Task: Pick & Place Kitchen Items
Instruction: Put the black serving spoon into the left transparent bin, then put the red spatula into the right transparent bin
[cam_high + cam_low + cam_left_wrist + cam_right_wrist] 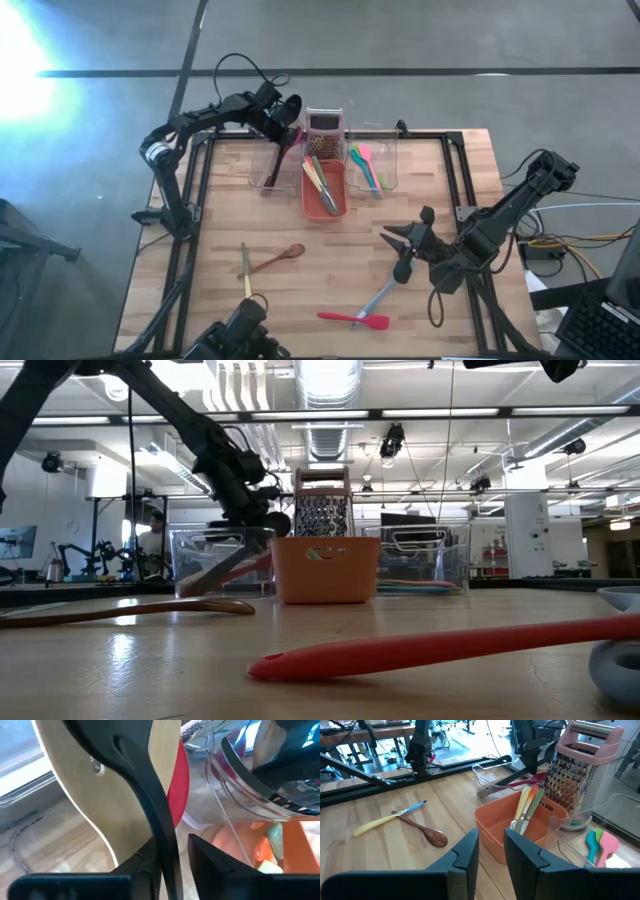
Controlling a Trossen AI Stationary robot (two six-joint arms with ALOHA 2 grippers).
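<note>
My left gripper (278, 118) is at the table's far side, over the left clear tub (272, 168), opening around a black long-handled utensil (150, 795). Its round head (291, 105) is up and its handle runs down toward the tub. A red utensil (179, 780) and a pale wooden one (75, 785) stand in that tub. My right gripper (402, 240) hovers open over the table's right half, above a grey ladle (385, 290). A wooden spoon (280, 258), a yellow-handled knife (245, 268) and a red spatula (352, 320) lie flat on the table. My left gripper is letting go of the black utensil, its slim handle (167, 855) between the two parting fingers (142, 865), which lie across it. The utensil is steeply tilted with its head above the fingers. Below the fingers, its handle runs down into the tub.
An orange tub (335, 208) with yellow-handled and green utensils sits mid-table at the far side. A metal grater (323, 125) stands behind it. The right clear tub (388, 160) holds pink, green and blue utensils. Black rails run along the table's edges.
</note>
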